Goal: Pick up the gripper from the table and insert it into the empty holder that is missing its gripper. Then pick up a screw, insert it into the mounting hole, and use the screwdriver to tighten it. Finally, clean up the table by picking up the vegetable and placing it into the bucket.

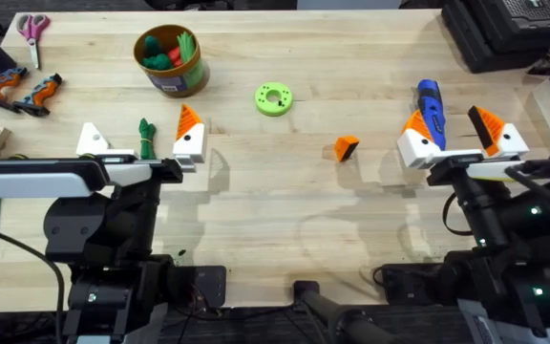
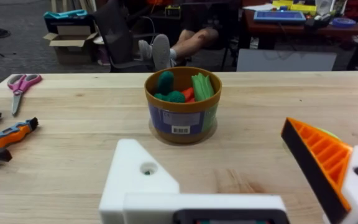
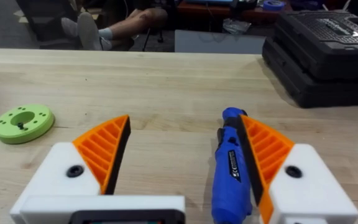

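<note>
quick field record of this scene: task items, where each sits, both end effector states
gripper: loose on the table, mid-right
holder: bare white jaw of the left end effector, no orange pad
vegetable: between the left jaws
screwdriver: lying between the jaws of the right end effector
bucket: far left, toy vegetables inside
left end effector: open
right end effector: open

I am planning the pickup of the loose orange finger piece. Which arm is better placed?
Probably the right: its end effector is open and nearer the gripper. The left end effector is farther off and has the bare holder.
</note>
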